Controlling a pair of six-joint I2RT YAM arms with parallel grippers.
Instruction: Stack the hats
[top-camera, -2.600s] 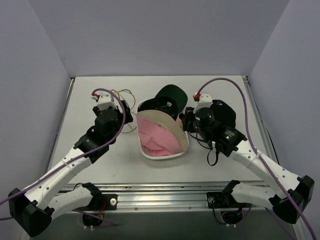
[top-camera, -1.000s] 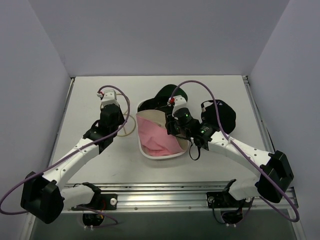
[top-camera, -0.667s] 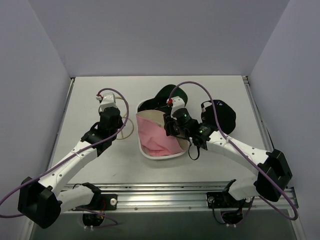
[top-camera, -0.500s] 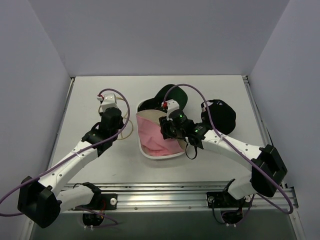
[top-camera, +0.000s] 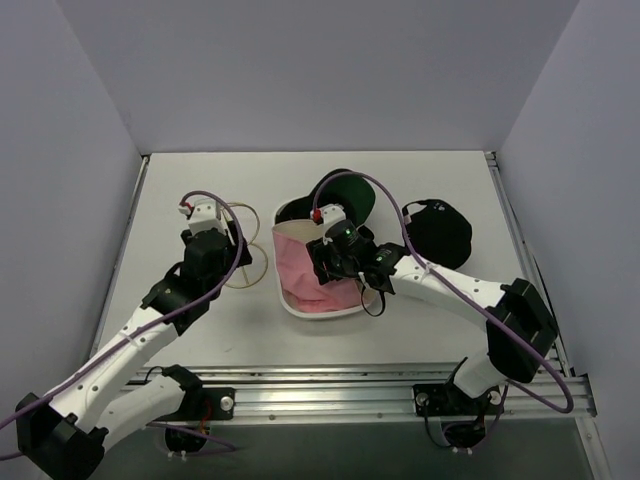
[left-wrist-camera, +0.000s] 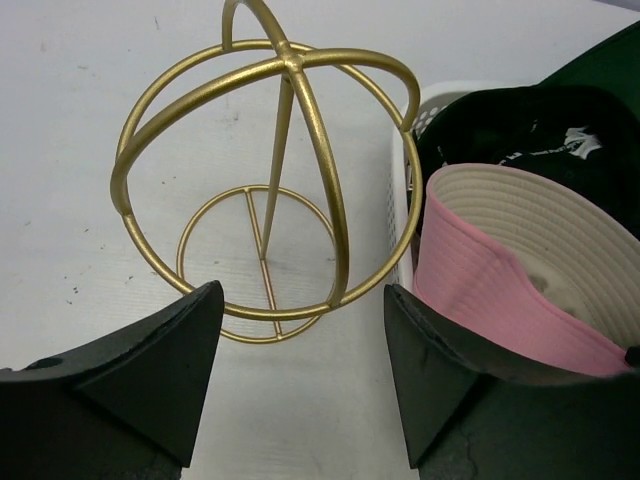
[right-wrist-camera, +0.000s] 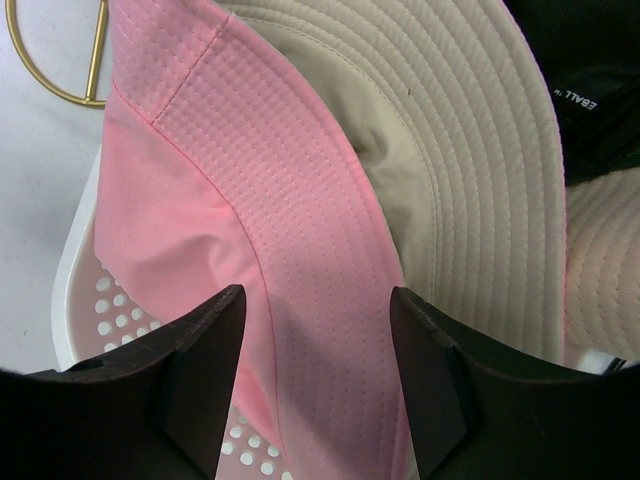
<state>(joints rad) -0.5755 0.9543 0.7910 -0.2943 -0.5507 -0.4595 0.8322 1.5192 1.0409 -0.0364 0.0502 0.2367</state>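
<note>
1. The pink hat with a beige inside lies in the tray. A green hat at its far edge and a black hat right of it are judged unstacked.
2. The right gripper is spread over the pink brim, empty. The left gripper is opened wide left of the tray.
3. Logo-marked black fabric inside the tray is shown only in the wrist views.

Quick count: three soft fabric hats for sure. That's one pink bucket hat with a beige inside, one dark green cap and one black cap. The black cloth with white lettering could be a fourth hat or just the green one's lining, can't tell. Plus one white perforated plastic tray, one gold wire globe stand, and two robot arms, left arm and right arm.
</note>
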